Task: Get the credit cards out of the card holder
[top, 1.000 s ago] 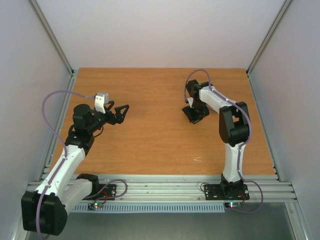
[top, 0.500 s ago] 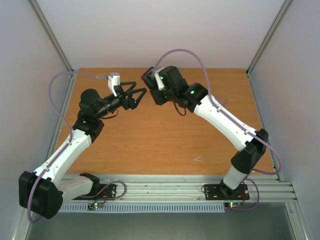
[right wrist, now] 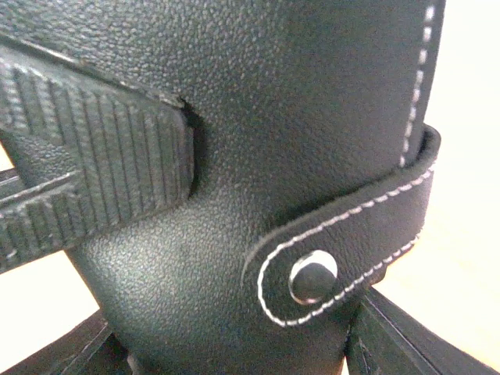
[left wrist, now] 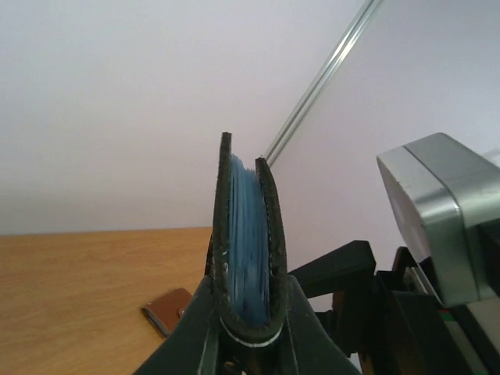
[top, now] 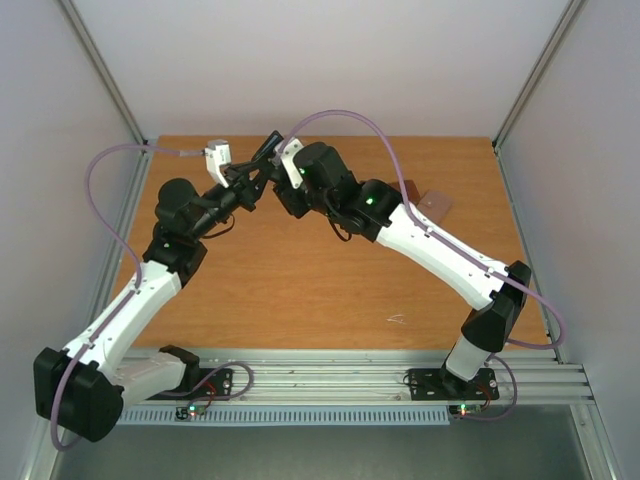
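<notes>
At the left, the left pincer (left wrist: 248, 332) is seen clenched on the lower edge of the small black pebbled-leather card holder (left wrist: 222, 226), one finger against each outer wall. The holder is thus held upright and edge-on, well above the orange-brown wooden counter (top: 300, 290), towards its far middle. Between the walls only layered pale blue edges are shown. Whether these are lining or the credit cards cannot be told, and no card is seen outside. On the broad face a ribbed black pad (right wrist: 94, 164) is pressed flat to the leather, and the stitched snap tab (right wrist: 351, 234) is wrapped round the edge and fastened on its round stud (right wrist: 312, 277). The holder is also lodged between the fingers of the right pincer (right wrist: 234, 355), which appears to be grasping it across its width. Further right, a tan-brown wallet (top: 434, 206) is seen lying on the counter.

The step in hand is judged to be a two-handed steadying before opening. The left clamp should be kept firm and low, clear of the tab. The tab should be peeled outward off the stud, not dragged, with the mouth kept upward so that nothing is spilled
</notes>
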